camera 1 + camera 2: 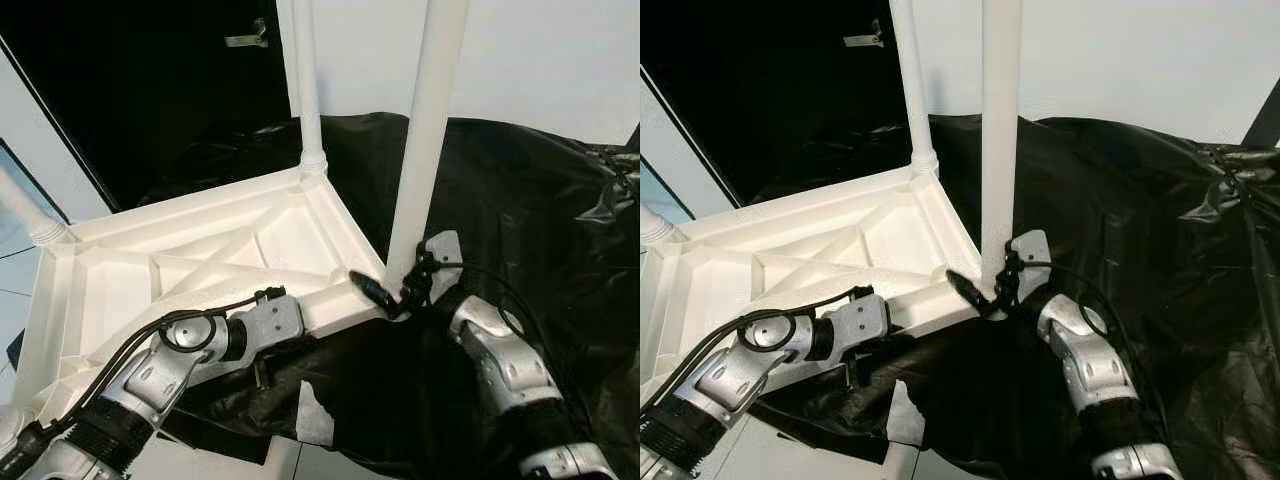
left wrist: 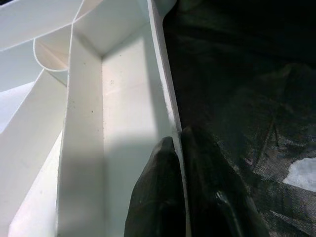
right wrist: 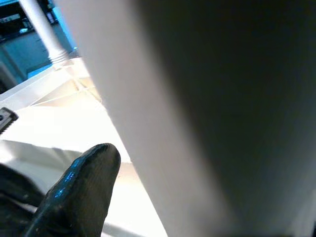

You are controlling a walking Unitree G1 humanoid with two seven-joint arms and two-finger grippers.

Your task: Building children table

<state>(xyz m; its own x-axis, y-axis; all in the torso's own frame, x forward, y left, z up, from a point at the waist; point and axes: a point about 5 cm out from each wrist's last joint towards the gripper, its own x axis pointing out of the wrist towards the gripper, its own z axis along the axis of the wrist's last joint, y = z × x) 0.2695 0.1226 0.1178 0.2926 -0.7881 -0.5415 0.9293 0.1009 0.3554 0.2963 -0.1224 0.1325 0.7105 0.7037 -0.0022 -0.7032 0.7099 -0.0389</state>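
Observation:
A white plastic table top (image 1: 190, 260) lies upside down on a black sheet, its ribbed underside facing up. A leg (image 1: 309, 100) stands at the far corner, and another leg (image 1: 27, 218) leans out at the left corner. My right gripper (image 1: 395, 293) is open around the base of a third leg (image 1: 425, 130), which stands at the near right corner. One of its fingers (image 3: 79, 192) lies beside that leg (image 3: 197, 123). My left gripper (image 2: 177, 143) is shut on the near rim (image 2: 165, 89), with one finger on each side of the thin wall.
Crumpled black plastic sheeting (image 1: 540, 200) covers the ground under and to the right of the table. A dark doorway (image 1: 150, 80) is at the back left and a white wall (image 1: 540, 50) behind. A white scrap (image 1: 313, 415) lies on the sheet near my arms.

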